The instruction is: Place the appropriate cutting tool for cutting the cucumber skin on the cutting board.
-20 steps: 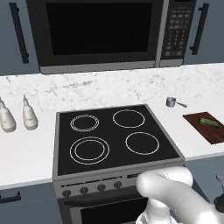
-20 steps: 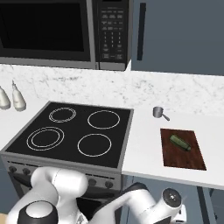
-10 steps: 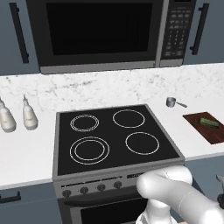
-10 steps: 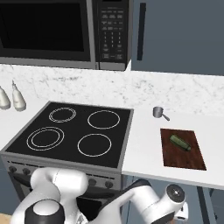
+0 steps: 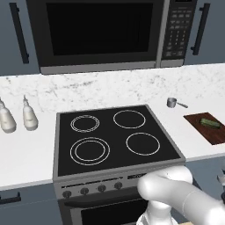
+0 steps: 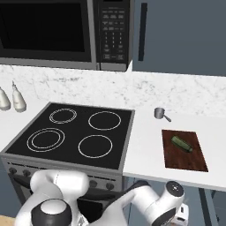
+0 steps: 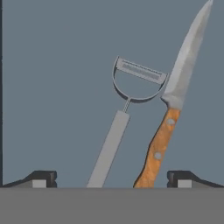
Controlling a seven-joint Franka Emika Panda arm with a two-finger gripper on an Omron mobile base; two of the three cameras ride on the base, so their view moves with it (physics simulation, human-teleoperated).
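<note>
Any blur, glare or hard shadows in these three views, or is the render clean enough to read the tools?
Hand view: sharp and flatly lit, the peeler and knife read crisply on plain grey, with almost no shadow. Left base view: even light, no glare on the stovetop. Right base view: equally even, the cucumber small but distinct on the cutting board.

Matt grey metal peeler (image 7: 118, 127); knife (image 7: 175, 100) dull steel, wood handle; dark wood board (image 6: 183, 150); bumpy cucumber (image 6: 181, 143).
</note>
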